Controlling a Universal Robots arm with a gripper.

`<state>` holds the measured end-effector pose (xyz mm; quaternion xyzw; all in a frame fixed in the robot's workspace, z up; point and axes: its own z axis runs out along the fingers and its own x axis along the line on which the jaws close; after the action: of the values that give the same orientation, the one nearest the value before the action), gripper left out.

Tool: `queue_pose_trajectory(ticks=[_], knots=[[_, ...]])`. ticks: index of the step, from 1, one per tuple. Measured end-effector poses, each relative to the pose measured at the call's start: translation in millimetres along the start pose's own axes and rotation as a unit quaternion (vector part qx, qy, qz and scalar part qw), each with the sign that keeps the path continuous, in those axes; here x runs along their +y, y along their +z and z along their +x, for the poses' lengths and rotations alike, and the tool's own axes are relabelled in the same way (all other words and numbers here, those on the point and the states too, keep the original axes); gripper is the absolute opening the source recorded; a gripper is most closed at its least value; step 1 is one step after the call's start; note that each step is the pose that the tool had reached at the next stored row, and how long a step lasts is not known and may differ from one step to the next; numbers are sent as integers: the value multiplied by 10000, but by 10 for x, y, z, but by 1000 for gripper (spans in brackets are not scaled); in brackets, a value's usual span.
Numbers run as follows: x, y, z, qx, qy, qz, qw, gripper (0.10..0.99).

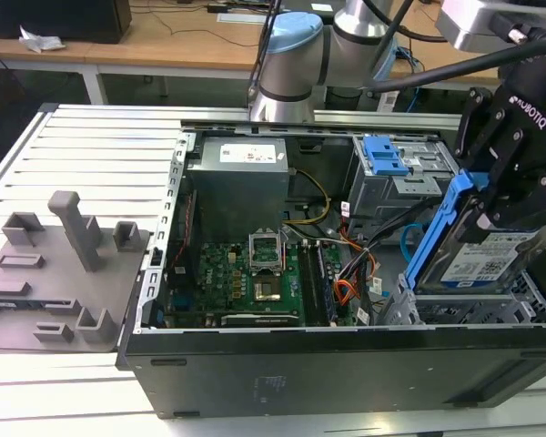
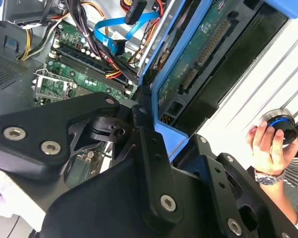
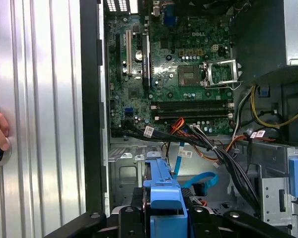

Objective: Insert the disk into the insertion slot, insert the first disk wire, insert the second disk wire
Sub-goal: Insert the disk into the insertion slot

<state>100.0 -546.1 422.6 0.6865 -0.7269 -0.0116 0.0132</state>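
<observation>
The gripper (image 1: 502, 211) is clamped on the upper end of the disk (image 1: 478, 264), at the right edge of the exterior view. The one disk hangs tilted, with its label facing the exterior camera. Its low end is over the rim of the slot (image 1: 437, 311) in the case's (image 1: 328, 373) lower right corner. Whether disk and rim touch cannot be told.

There are two cages. The slot is the low one. The tall cage (image 1: 409, 177) stands behind it, well clear of the disk.

On the disk's left in the exterior view, the one blue cable (image 1: 406, 248) loops just beside the disk's edge. A wire bundle (image 1: 359, 269) lies near it, so that side is tight. In the second wrist view the fingers (image 2: 149, 148) press the disk's blue frame (image 2: 171, 134). In the first wrist view the cable (image 3: 202, 179) curls close to the frame (image 3: 164, 193).

One hand (image 2: 268, 146) holds a round knob (image 2: 280, 126) on the table (image 1: 100, 155), apart from the case.
</observation>
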Motion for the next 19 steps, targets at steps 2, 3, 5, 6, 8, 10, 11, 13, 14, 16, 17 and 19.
queue_pose_trajectory(ticks=[2, 3, 5, 6, 8, 10, 11, 13, 14, 16, 17, 19], knots=[[-1, 24, 0, 0, 0, 0, 10000, 369], [-1, 32, 0, 0, 0, 0, 10000, 369], [-2, 49, 0, 0, 0, 0, 10000, 369], [-2, 62, 0, 0, 0, 0, 10000, 369], [-3, 84, 0, 0, 0, 0, 10000, 369], [-4, 97, 0, 0, 0, 0, 10000, 369], [-4, 109, 0, 0, 0, 0, 10000, 369], [-5, 139, 0, 0, 0, 0, 10000, 369], [-6, 167, -1, 0, 0, 0, 10000, 369], [-7, 198, -1, 0, 0, 0, 10000, 369], [-7, 206, 0, 0, 0, 0, 10000, 369], [-8, 240, -1, 0, 0, 0, 10000, 369]])
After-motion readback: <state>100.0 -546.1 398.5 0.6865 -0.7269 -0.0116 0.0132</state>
